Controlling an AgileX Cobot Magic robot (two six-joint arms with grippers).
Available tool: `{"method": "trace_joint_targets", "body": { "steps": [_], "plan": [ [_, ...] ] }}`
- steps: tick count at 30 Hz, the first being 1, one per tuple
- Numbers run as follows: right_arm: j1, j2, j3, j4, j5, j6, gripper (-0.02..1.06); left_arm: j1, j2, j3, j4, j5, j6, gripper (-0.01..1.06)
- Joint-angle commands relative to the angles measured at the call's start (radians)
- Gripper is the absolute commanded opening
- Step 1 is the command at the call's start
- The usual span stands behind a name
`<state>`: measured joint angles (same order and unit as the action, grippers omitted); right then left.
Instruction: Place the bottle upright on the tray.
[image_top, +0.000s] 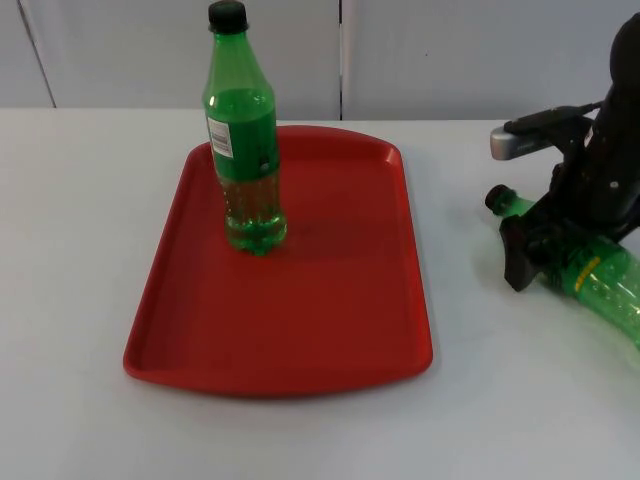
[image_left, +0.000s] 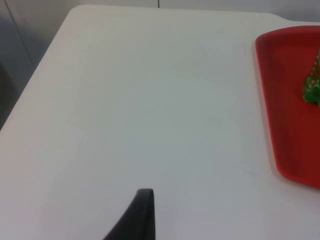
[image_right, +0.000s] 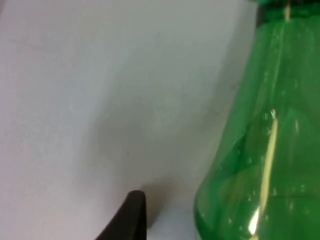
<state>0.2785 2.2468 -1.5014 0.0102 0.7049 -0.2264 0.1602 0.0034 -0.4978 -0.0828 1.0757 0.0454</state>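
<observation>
Two green bottles in scene. White table (image_top: 80, 300) is biggest, w/ grey partition wall (image_top: 450, 50) behind. Red tray (image_top: 330, 300) lies flat mid-table. Upright bottle (image_top: 243, 140) stands on tray's far left part, black cap on, white label, touching tray floor; its base also seen in left wrist view (image_left: 312, 87) on tray (image_left: 285, 100). Second bottle (image_top: 590, 275) lies on its side on table well right of tray, off it, neck pointing toward tray, dark cap end near arm. Right arm is down over it; right gripper (image_top: 535, 250) sits at bottle's neck/shoulder, jaws look set round it but still open, not clenched. Right wrist view: green bottle body (image_right: 260, 140) close up beside fingertip (image_right: 131, 215), table under. Left gripper (image_left: 142, 212) waits over bare table left of tray, jaws open
</observation>
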Motion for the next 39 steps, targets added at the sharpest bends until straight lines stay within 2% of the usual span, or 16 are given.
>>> {"method": "trace_joint_targets", "body": {
  "steps": [1, 8, 10, 11, 13, 15, 16, 18, 23, 28, 31, 39],
  "plan": [
    [0.001, 0.004, -0.002, 0.004, -0.007, -0.011, 0.98, -0.007, -0.003, 0.004, -0.007, -0.001, 0.001, 1.05],
    [0.001, 0.005, -0.002, 0.021, -0.021, -0.025, 0.93, -0.007, -0.003, 0.004, -0.007, -0.001, 0.001, 1.05],
    [0.001, 0.005, -0.002, 0.026, -0.021, -0.025, 0.86, -0.007, -0.003, 0.004, -0.007, -0.001, 0.001, 1.05],
    [0.001, 0.005, -0.002, 0.026, -0.021, -0.025, 0.86, -0.007, -0.003, 0.004, -0.007, -0.001, 0.001, 1.05],
    [0.001, 0.005, -0.002, 0.025, -0.021, -0.025, 0.7, -0.007, -0.003, 0.004, -0.007, -0.001, 0.001, 1.05],
    [0.001, 0.005, -0.016, 0.02, -0.01, -0.025, 0.33, -0.007, -0.003, 0.004, -0.007, -0.001, 0.001, 1.05],
    [0.001, 0.005, -0.016, 0.02, -0.01, -0.025, 0.33, -0.007, -0.003, 0.004, -0.007, -0.001, 0.001, 1.05],
    [0.001, 0.005, -0.044, 0.015, 0.022, -0.031, 0.0, -0.007, -0.003, 0.004, -0.007, -0.001, 0.001, 1.05],
    [0.001, 0.003, -0.103, 0.018, 0.104, -0.043, 0.0, -0.007, -0.003, 0.004, -0.007, -0.001, 0.001, 1.05],
    [0.001, 0.001, -0.111, 0.022, 0.132, -0.043, 0.0, -0.007, -0.003, 0.004, -0.007, -0.001, 0.001, 1.05],
    [0.001, 0.001, -0.111, 0.022, 0.13, -0.043, 0.0, -0.007, -0.003, 0.004, -0.007, -0.001, 0.001, 1.05],
    [0.001, 0.001, -0.102, 0.022, 0.033, -0.013, 0.0, -0.007, -0.003, 0.004, -0.007, -0.001, 0.001, 1.05]
  ]
}}
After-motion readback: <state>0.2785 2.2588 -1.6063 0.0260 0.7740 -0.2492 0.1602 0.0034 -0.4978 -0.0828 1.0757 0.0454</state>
